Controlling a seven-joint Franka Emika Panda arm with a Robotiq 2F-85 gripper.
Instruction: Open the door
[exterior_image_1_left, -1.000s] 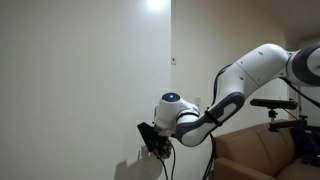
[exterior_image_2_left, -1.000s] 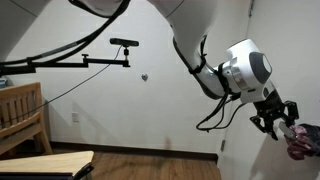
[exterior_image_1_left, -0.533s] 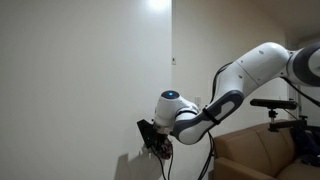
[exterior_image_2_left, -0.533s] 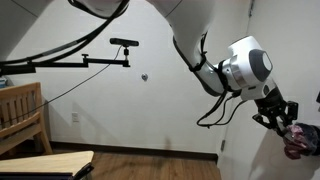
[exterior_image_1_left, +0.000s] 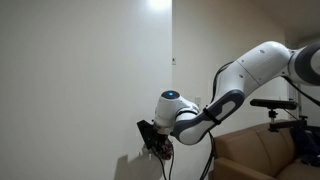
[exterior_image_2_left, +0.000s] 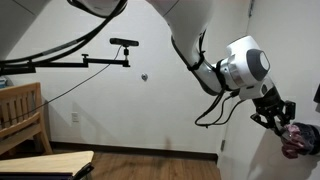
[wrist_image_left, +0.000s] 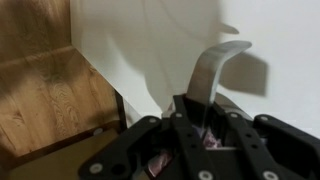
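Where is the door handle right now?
In the wrist view the silver lever handle sticks up just right of centre, against the off-white door, its lower end right at the gripper.

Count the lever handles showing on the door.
1. The silver lever handle projects from the door in the wrist view, running down into the gripper. The exterior views do not show it clearly; one on the door's other face would be hidden.

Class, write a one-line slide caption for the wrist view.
Claw at the silver lever handle of the door, wood floor showing past its edge.
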